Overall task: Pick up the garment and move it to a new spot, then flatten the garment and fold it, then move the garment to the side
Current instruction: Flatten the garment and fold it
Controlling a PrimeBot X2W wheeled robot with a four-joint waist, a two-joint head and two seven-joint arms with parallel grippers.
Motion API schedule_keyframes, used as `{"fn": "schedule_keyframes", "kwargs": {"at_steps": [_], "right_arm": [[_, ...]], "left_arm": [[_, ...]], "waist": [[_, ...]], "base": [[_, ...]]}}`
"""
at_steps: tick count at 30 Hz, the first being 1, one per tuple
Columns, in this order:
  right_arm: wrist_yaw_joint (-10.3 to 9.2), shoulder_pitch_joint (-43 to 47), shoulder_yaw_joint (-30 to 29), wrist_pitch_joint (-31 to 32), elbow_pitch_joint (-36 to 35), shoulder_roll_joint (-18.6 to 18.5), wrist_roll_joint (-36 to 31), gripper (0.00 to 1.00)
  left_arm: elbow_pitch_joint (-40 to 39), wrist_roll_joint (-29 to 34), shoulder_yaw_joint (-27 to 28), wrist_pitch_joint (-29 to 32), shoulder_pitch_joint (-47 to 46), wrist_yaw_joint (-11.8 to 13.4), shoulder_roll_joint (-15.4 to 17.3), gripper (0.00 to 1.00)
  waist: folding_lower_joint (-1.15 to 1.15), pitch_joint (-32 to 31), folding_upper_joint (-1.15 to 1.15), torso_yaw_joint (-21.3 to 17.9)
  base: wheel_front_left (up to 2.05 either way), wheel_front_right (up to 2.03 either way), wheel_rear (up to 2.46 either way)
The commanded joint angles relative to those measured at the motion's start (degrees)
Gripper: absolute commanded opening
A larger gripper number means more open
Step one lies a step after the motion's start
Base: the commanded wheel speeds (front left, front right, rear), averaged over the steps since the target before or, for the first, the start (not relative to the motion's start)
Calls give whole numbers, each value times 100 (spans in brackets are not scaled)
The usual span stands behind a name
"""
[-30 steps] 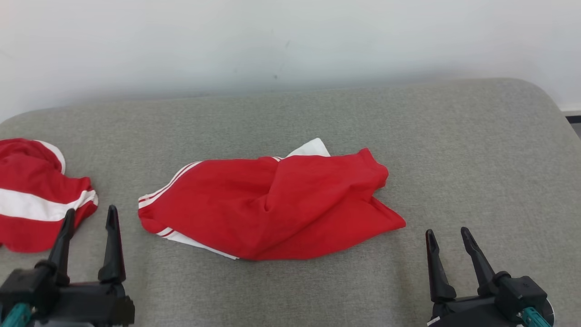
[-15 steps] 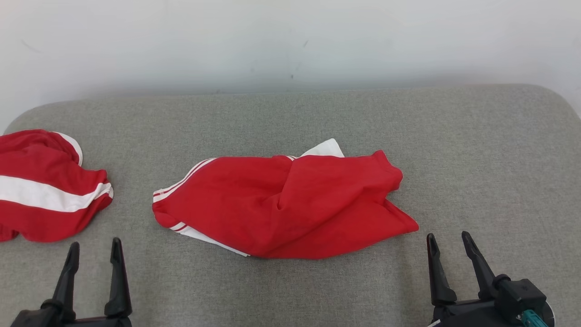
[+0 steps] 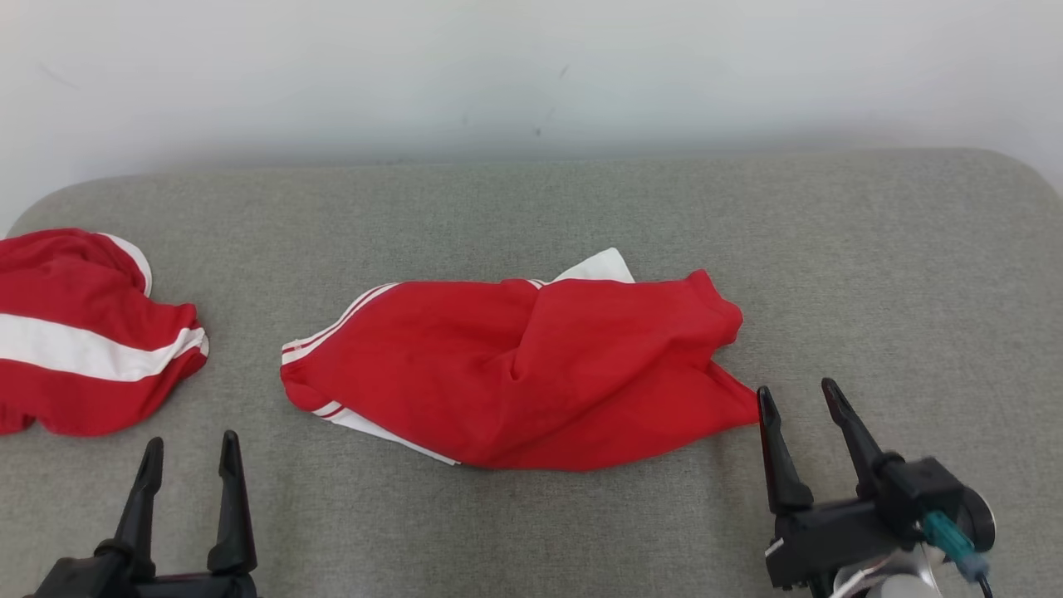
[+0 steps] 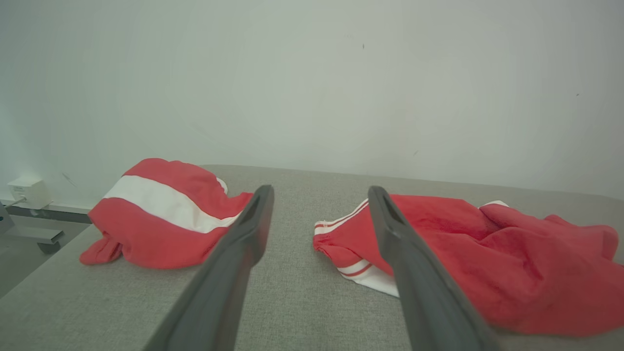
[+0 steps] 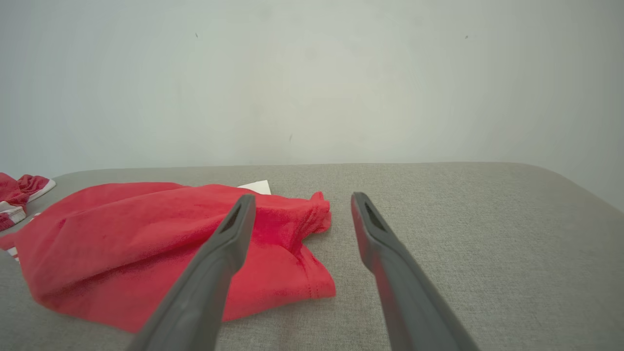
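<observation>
Red garment (image 3: pixel 515 382) crumpled on grey cushion (image 3: pixel 581 199); right pincer (image 3: pixel 796 387) spread beside.

- Two red garments with white stripes are lying on the desk: the garment in the middle (image 3: pixel 515 382) and a second garment (image 3: pixel 83 349) towards the left.
- Two end effectors are showing: the left end effector (image 3: pixel 191 440) and the right end effector (image 3: pixel 795 389) (two dark fingers (image 3: pixel 231 498) on each, four altogether).
- One grey desk (image 3: pixel 872 274) is carrying both garments.
- One small white box (image 4: pixel 29 192) is sitting off the desk.

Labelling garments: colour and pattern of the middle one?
The garment is red with white stripes along one end; head view shows it best.
</observation>
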Motion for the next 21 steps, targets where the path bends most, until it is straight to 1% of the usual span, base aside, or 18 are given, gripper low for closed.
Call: {"fn": "schedule_keyframes", "kwargs": {"at_steps": [1,4,9,11,12,20,21], "right_arm": [[-13,-201,-5,79,147,-70,-93,100],[-13,-434,17,134,330,-135,-139,100],[-13,-887,12,289,961,-297,-170,100],[-13,-1022,27,331,1258,-342,-168,100],[-13,-1126,19,367,1572,-407,-136,100],[-13,-1535,70,357,2684,-493,1,100],[-13,-1581,78,365,2802,-478,45,67]], "left_arm": [[36,54,-9,-4,-71,-44,-53,100],[61,83,-18,-4,-118,-70,-88,100],[142,120,-67,-4,-201,-138,-168,100],[160,133,-70,-5,-219,-153,-196,100],[184,126,-80,-5,-230,-174,-219,100],[247,119,-148,-5,-347,-214,-271,100],[257,116,-145,-5,-352,-216,-274,100]], "waist": [[0,51,0,62],[0,88,0,119],[0,186,0,304],[0,221,0,376],[0,259,0,450],[0,480,0,641],[0,497,0,642]], "base": [[0,0,0],[0,0,0],[0,0,0],[0,0,0],[0,0,0],[0,0,0],[0,0,0]]}}
